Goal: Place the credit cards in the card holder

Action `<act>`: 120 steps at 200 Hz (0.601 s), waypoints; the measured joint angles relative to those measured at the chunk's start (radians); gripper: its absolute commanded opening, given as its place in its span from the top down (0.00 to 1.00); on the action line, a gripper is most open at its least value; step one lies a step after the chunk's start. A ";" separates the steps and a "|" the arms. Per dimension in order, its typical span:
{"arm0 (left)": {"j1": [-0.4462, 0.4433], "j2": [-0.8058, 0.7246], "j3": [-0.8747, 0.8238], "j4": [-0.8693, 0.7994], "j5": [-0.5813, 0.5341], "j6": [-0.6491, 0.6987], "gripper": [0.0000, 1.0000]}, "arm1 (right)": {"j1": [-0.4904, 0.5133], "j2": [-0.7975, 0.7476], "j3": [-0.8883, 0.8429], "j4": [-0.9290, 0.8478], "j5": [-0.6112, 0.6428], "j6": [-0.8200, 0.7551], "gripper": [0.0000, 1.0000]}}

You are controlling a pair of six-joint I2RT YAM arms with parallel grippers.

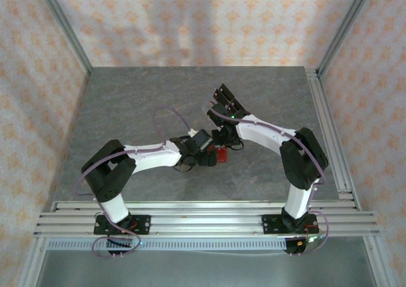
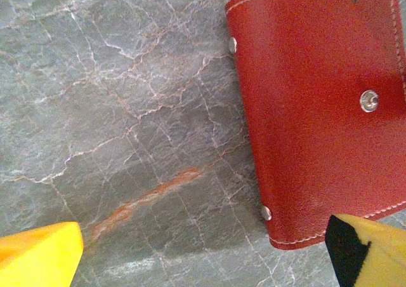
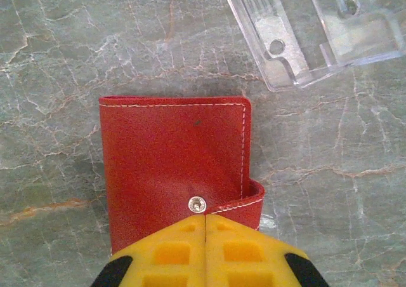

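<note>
The card holder [image 3: 171, 160] is a flat red wallet lying closed on the grey stone table, its snap [image 3: 197, 204] just ahead of my right fingertips. My right gripper [image 3: 205, 218] is shut, its yellow tips together and over the holder's middle, with nothing between them. The left wrist view has the card holder [image 2: 317, 109] at the upper right. My left gripper [image 2: 203, 261] stands open beside it, one finger [image 2: 371, 252] at the holder's corner. From above, both grippers meet at the card holder [image 1: 221, 155] mid-table. The credit cards are out of view.
A clear plastic stand [image 3: 311, 33] lies just beyond the holder. Aluminium rails [image 1: 330, 128] run along the table's right and near edges. Patterned walls enclose the back and sides.
</note>
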 measured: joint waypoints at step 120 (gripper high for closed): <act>-0.007 0.023 -0.013 0.034 -0.031 -0.005 0.00 | 0.000 0.028 -0.009 0.037 -0.045 0.004 1.00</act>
